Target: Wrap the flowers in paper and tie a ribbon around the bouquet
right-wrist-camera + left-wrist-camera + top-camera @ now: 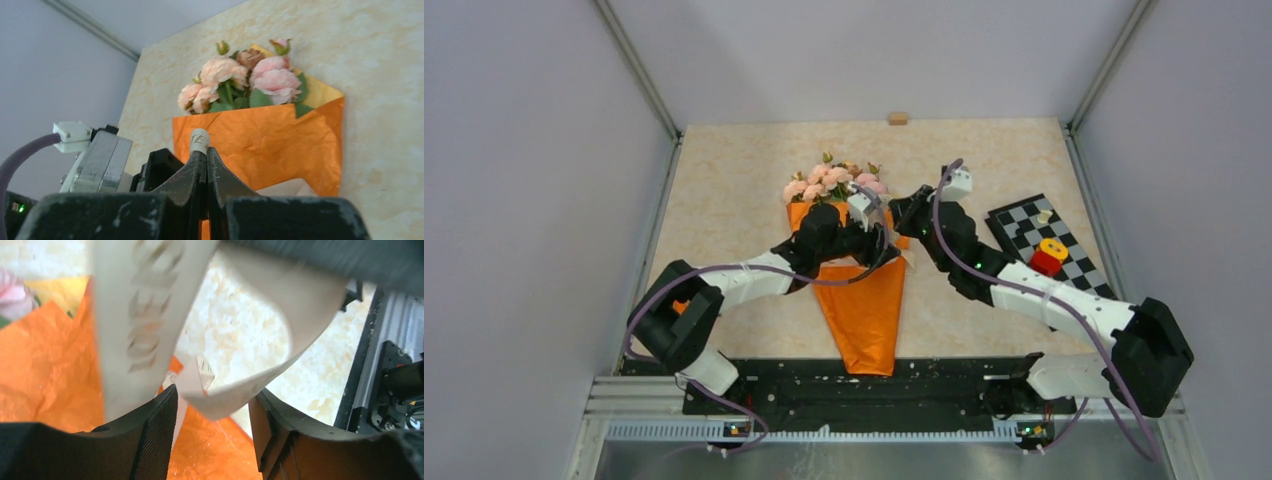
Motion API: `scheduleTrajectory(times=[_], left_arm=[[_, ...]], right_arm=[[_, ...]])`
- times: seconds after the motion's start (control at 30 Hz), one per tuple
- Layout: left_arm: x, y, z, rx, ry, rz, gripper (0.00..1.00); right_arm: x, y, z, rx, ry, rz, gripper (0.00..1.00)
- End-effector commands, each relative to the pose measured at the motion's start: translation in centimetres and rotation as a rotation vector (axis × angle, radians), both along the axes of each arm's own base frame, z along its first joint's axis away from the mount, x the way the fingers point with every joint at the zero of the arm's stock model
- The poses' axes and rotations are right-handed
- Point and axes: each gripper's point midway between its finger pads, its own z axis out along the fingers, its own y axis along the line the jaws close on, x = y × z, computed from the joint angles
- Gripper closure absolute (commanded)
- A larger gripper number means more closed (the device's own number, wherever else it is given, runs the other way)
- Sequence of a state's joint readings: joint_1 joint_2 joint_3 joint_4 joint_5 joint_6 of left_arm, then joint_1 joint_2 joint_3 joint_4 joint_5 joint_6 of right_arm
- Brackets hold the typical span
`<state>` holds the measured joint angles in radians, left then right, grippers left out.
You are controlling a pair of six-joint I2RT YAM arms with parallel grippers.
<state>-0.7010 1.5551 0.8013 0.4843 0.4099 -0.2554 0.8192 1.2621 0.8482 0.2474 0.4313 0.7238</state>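
The bouquet lies in the middle of the table: pink and cream flowers (834, 180) top a cone of orange paper (864, 310). Both grippers meet over its upper right edge. My left gripper (882, 245) (215, 410) is open. A fold of the cream ribbon (235, 395) sags loose between its fingers, and a printed length of it hangs at the left. My right gripper (902, 215) (206, 152) is shut on the ribbon, and a small loop (200, 141) pokes out past its tips. Beyond it I see the flowers (240, 80) and the paper (270, 140).
A black-and-white checkered board (1064, 262) lies at the right with a red-and-yellow object (1049, 255) on it. A small wooden block (898, 118) sits at the far edge. Grey walls close in both sides. The black arm rail (864, 390) runs along the near edge.
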Motion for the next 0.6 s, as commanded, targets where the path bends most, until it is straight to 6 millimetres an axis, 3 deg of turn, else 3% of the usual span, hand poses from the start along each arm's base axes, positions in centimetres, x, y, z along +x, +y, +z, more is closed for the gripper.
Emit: scheduleTrajectory(times=[0.0,0.1,0.27,0.43,0.57], left_arm=[[0.4,0.6,-2.2,0.102,0.031,0.026,0.40],[0.6,0.3,-2.7,0.119,0.040,0.017,0.36],[1.8,-0.2,-4.5,0.197,0.081,0.018,0.35],[2.6,-1.5,-6.2,0.267,0.126,0.001,0.35],[1.9,-2.2,-8.1,0.338,0.148,-0.015,0.36]], right_arm=[[1.4,-6.0,-0.2,-0.058,-0.007,-0.207,1.00],[1.8,-9.5,-1.4,-0.097,0.014,-0.321,1.00],[1.3,-14.7,-1.5,-0.139,0.007,-0.500,1.00],[0.7,-15.4,-1.8,-0.143,0.003,-0.500,1.00],[0.7,-15.3,-1.9,-0.147,-0.001,-0.488,1.00]])
